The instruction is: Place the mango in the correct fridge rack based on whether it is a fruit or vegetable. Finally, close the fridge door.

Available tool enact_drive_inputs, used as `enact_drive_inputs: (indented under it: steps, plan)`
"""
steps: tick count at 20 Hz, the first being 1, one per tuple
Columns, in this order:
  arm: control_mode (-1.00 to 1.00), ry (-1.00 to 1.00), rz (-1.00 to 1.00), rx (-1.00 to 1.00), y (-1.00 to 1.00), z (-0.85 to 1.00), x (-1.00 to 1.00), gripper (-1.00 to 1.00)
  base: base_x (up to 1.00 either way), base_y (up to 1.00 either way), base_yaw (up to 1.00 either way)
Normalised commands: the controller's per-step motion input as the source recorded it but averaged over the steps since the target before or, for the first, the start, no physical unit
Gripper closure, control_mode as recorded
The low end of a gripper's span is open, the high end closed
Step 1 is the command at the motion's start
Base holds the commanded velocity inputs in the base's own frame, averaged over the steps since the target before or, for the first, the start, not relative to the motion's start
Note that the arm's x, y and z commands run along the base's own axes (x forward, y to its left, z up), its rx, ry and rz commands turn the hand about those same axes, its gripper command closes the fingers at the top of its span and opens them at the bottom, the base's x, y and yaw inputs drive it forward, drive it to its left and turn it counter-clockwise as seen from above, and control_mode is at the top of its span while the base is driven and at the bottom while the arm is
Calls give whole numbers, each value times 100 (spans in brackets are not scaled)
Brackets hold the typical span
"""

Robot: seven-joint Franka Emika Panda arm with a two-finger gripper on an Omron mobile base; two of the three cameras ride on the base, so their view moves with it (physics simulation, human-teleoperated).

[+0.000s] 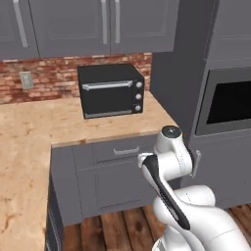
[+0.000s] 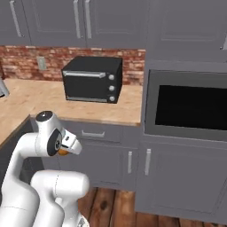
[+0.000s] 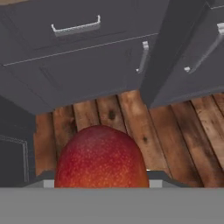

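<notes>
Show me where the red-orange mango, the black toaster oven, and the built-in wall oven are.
Red-orange mango [image 3: 101,158]: hand view, middle of its speckled skin.
Black toaster oven [image 1: 110,90]: left base view, on its glass door.
Built-in wall oven [image 2: 190,106]: right base view, on its dark window.

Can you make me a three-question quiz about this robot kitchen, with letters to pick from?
1. Where does the black toaster oven sit?
A. on the floor
B. on the counter
C. inside a drawer

2. How many round knobs does the toaster oven have?
A. one
B. three
C. six

3. What is the gripper doing?
A. holding the mango
B. pulling a drawer handle
C. hanging open with nothing in it

Answers:
1. B, it stands on the pale counter by the brick wall.
2. B, three knobs run down its right side.
3. A, the hand view has the mango right at the fingertips, above the wooden floor.
</notes>
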Motion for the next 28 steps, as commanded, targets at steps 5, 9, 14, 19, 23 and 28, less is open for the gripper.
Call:
enact_drive_inputs:
  steps: [5, 9, 14, 19, 23, 28]
  plan:
    - [100, 0, 0, 0, 0, 0, 0, 100, -91, -21, -18]
    - [100, 0, 0, 0, 0, 0, 0, 100, -50, -27, -23]
    - [100, 0, 0, 0, 0, 0, 0, 100, -32, -71, -28]
    - [100, 0, 0, 0, 0, 0, 0, 100, -4, -100, -20]
    - [100, 0, 0, 0, 0, 0, 0, 100, 0, -100, -20]
    - [100, 0, 0, 0, 0, 0, 0, 100, 0, -100, -17]
